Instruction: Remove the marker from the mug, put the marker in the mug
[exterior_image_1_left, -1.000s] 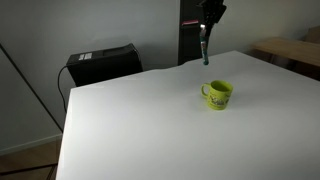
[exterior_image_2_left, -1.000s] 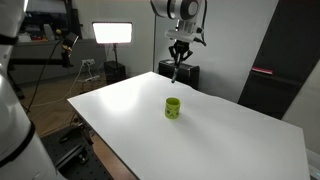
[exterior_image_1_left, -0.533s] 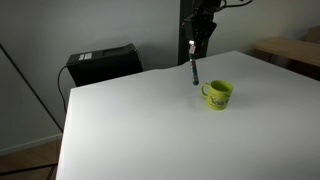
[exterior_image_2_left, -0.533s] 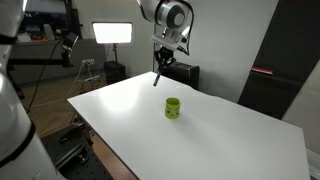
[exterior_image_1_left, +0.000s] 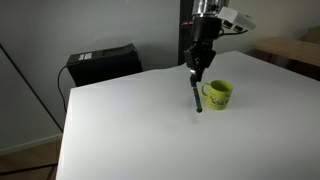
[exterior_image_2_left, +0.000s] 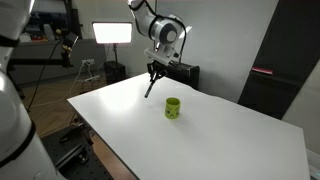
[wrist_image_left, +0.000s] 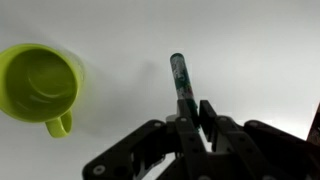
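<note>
Well, my black gripper (wrist_image_left: 195, 108) clamps the thin dark marker (wrist_image_left: 180, 75) (tilted, beside the mug); all three views look at least partly inside the yellow-green mug (wrist_image_left: 45, 88).

The marker's (wrist_image_left: 180, 75) upper end is buried in the gripper (wrist_image_left: 195, 104); the gripper's body runs past the wrist view's bottom edge; the mug (exterior_image_1_left: 217, 94) has a print on its side.

Soft, even light on the white table (exterior_image_1_left: 130, 130); a lamp (exterior_image_2_left: 112, 33) glares brightly behind. Wrist view looks slightly soft, perhaps motion blur.
</note>
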